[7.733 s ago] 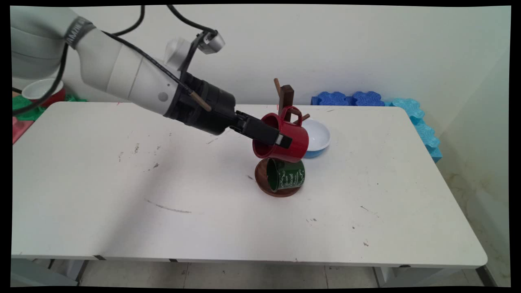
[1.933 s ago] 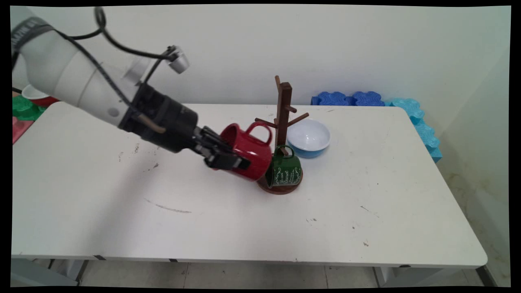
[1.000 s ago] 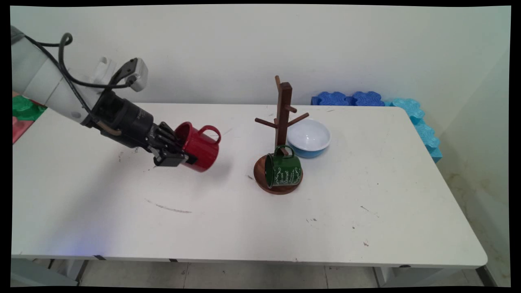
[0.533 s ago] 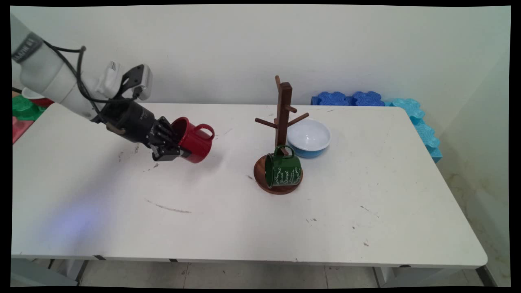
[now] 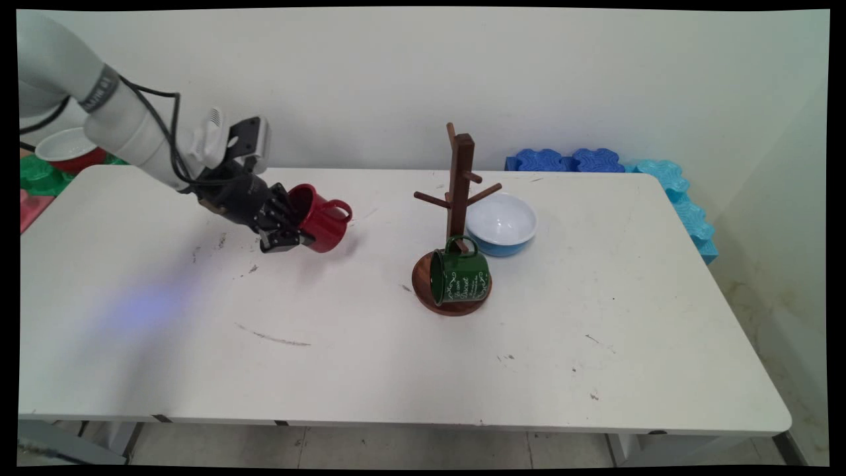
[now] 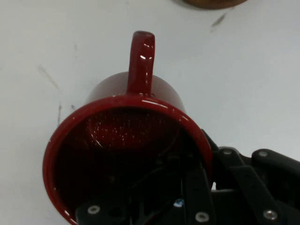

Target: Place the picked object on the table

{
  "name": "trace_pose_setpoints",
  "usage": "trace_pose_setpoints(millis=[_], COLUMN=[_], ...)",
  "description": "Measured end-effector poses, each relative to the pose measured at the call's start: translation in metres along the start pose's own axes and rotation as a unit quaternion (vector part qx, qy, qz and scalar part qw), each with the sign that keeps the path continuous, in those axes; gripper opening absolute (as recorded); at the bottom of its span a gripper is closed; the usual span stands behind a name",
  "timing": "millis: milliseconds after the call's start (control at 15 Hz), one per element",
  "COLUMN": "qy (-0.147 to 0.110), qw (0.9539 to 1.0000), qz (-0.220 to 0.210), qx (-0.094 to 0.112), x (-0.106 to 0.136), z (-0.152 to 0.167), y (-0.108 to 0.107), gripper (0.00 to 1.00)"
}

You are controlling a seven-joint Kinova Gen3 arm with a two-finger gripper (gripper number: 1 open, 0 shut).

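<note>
My gripper (image 5: 291, 228) is shut on the rim of a red mug (image 5: 324, 225), one finger inside and one outside its wall. The mug is tilted, mouth toward the hand, handle up and to the right, held just above the left-centre of the white table (image 5: 595, 317). In the hand view the red mug (image 6: 136, 140) fills the picture, its mouth facing the camera and its handle pointing up, with the gripper (image 6: 201, 187) clamped on the rim at the lower right. A wooden mug tree (image 5: 459, 198) stands well to the right, with a green mug (image 5: 461, 277) hanging low at its round base.
A white-and-blue bowl (image 5: 502, 223) sits just behind and right of the tree. Blue foam pieces (image 5: 568, 160) lie along the wall at the back right. A white bowl on red and green things (image 5: 63, 149) sits off the table's back left.
The red mug has been carried off the tree's peg and leftward across the table. In the last half second the hand turned a little and moved slightly back.
</note>
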Motion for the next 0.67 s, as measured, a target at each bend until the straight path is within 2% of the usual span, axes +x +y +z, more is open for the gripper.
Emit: trace_pose_setpoints(millis=[667], qy=[-0.035], qw=[0.9986], qz=[0.039], qx=[-0.002], x=[0.000], z=[0.042], y=[-0.021], gripper=[0.00])
